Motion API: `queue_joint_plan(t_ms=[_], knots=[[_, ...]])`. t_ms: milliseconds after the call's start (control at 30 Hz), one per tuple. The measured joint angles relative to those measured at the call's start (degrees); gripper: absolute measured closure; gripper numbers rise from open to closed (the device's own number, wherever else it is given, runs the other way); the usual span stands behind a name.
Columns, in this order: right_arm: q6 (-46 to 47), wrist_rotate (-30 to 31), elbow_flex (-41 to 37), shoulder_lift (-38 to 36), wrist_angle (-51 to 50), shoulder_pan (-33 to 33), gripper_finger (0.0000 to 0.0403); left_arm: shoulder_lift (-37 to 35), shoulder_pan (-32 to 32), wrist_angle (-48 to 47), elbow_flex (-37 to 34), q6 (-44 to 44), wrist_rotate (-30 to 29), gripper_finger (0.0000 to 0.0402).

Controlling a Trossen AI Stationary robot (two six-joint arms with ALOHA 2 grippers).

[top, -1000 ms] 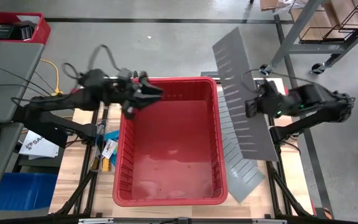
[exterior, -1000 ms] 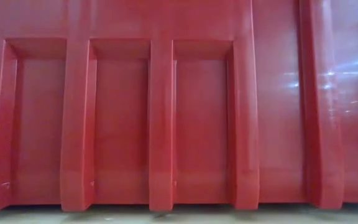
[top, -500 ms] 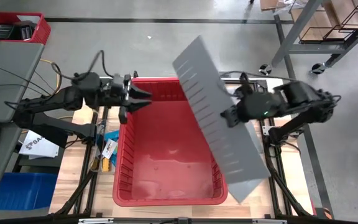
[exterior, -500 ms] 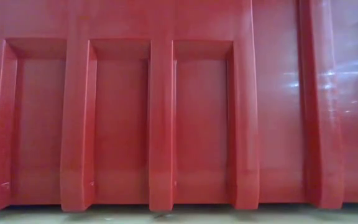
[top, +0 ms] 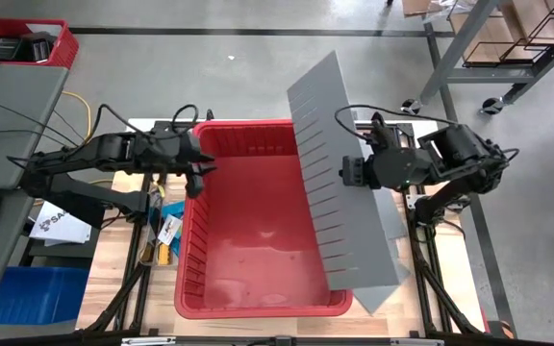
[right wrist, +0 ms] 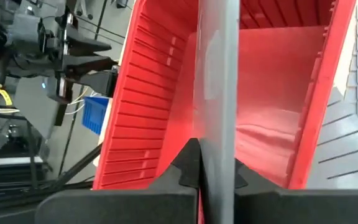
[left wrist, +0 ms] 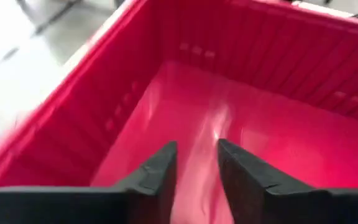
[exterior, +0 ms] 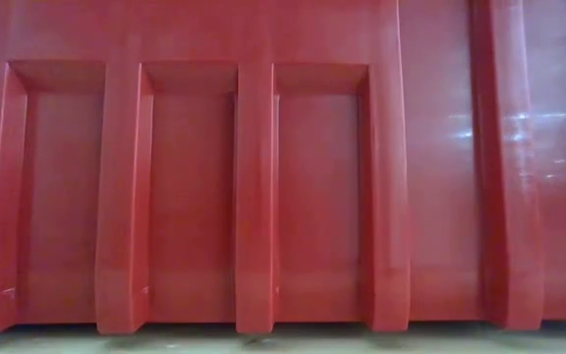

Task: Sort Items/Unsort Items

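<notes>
right gripper (top: 352,173) clamps grey divider (top: 339,173) over red bin (top: 195,240); next seat it; left gripper (left wrist: 194,171) narrow, empty, at bin's rim

Red plastic bin (top: 258,240) sits mid-table, open side up, floor bare apart from a few small specks. Right gripper (top: 352,173) is clamped on a grey slotted divider panel (top: 339,173), held tilted over the bin's right side; a second grey slotted panel (top: 385,216) lies beneath it past the bin's right wall. Left gripper (top: 200,173) is at the bin's far-left corner, over the rim, nothing between its fingers.
</notes>
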Motion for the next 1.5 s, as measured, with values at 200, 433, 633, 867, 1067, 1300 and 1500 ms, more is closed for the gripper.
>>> queue_joint_plan(t_ms=[200,433,633,867,1067,1300,1500], knots=[[-5.1,-0.1,0.0,-0.1,0.0,-1.4,0.0403,-0.6,0.0,-19.5,0.0,-21.0,-4.3,0.0395],[-9.6,-0.7,0.0,-0.1,0.3,-1.6,0.0403,-0.7,-0.6,-35.0,-0.2,-45.2,-13.9,0.0401],[-12.0,-0.9,0.0,-1.7,0.6,-1.6,0.0403,1.4,0.4,-35.1,-1.3,-44.9,-5.3,0.0401],[-13.6,0.7,0.1,-4.3,-0.4,-1.6,0.0403,5.1,-1.0,-27.3,-4.9,-45.8,2.0,0.0401],[-13.6,-0.3,0.1,-4.6,-0.4,-1.6,0.0403,8.2,-2.8,-21.0,-5.3,-46.8,3.8,0.0401],[-11.1,-2.9,0.0,-4.4,-0.3,-1.6,0.0403,10.8,-4.2,-12.2,-5.4,-46.9,4.5,0.0401],[-3.3,-4.8,0.0,-3.2,-0.4,0.9,0.0403,11.3,-5.3,-10.9,-5.3,-46.7,2.7,0.0401]])
